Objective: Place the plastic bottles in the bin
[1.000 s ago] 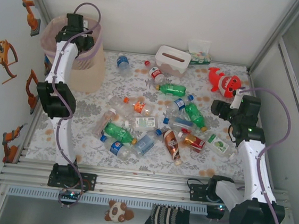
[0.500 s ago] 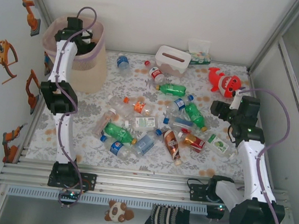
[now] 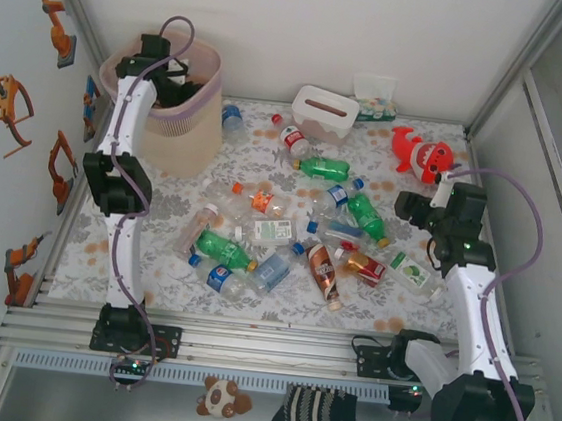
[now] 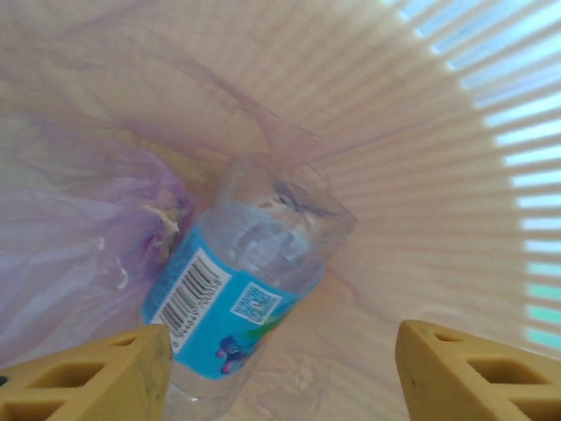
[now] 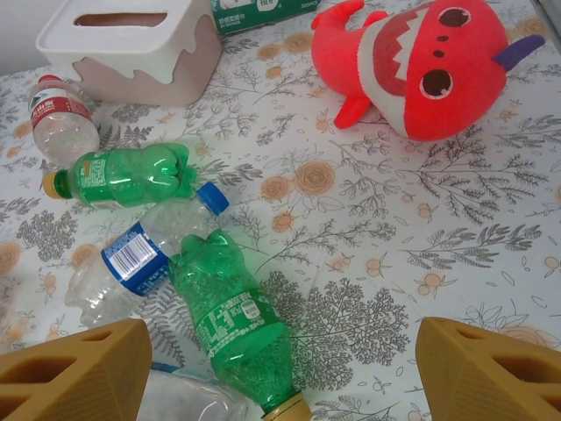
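My left gripper hangs inside the mouth of the beige bin, its fingers wide apart and open. A clear bottle with a blue label lies loose on the pink liner, beside my left fingertip. Several plastic bottles lie scattered over the middle of the table. My right gripper hovers open over a green bottle with a tan cap. Beside that one lies a clear bottle with a blue label; another green bottle lies farther back.
A white tissue box stands at the back centre, with a red-labelled bottle beside it. The red shark plush lies at the back right. One small bottle rests right of the bin.
My left gripper has opened and let go of the blue-label bottle into the bin. The left arm and the bin have shifted to the right. The right arm has not moved.
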